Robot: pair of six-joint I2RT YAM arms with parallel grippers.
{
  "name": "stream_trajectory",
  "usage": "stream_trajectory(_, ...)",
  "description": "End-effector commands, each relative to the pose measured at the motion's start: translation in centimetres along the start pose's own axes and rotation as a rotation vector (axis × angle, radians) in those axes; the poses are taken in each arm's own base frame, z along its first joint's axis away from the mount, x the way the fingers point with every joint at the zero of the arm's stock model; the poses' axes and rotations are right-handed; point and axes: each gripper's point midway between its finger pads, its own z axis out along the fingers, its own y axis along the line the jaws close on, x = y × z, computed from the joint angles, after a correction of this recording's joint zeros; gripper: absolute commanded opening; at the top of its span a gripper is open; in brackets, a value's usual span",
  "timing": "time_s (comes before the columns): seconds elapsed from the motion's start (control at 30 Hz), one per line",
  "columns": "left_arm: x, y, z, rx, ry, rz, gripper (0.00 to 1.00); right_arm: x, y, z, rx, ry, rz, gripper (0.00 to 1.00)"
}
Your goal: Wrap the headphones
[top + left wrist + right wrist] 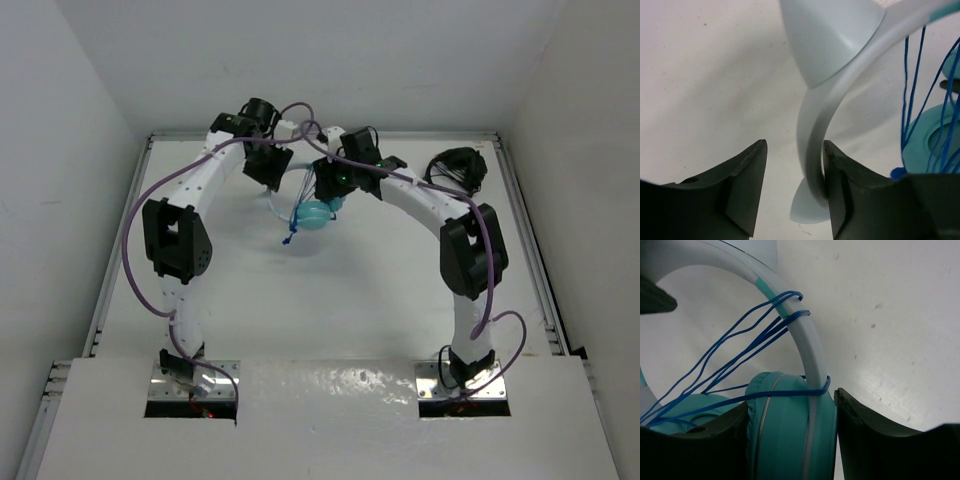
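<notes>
Right gripper (790, 402): pinching teal oval-cup headphones (785, 440)
Left gripper (794, 145): spread around pale headband (812, 130)
Progress: I see thin blue cable (755, 337) mostly looped; tail loose

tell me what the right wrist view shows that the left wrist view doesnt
Only the right wrist: the right gripper clamped on a teal oval ear cup, with the thin blue cable looped over the pale curved plastic headband. Only the left wrist: the left gripper open, the headband against one finger. Both: headband, cable strands, teal cup, white table.
</notes>
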Motion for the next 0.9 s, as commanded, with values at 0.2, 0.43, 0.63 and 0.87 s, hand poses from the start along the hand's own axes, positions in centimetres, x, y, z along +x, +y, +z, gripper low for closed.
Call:
stream_trajectory(0.2, -5.3, -0.6, -5.4, 0.008, -0.232, 0.103, 1.00, 1.4, -5.1, -5.0, -0.001, 0.018, 0.392, 0.00)
stream_trajectory(0.43, -8.6, -0.9, -10.5, 0.048, -0.452, 0.101, 1.00, 10.6, -13.1, -13.2, 0.337, 0.026, 0.605, 0.00)
stream_trajectory(0.63, -6.8, -2.2, -9.1, 0.129, -0.418, 0.105, 1.00, 17.1, -14.4, -19.3, 0.455, 0.017, 0.723, 0.00)
stream_trajectory(0.87, -5.6, -3.2, -11.8, 0.133, -0.443, 0.156, 1.00, 22.8, -17.5, -25.3, 0.768, -0.012, 0.846, 0.00)
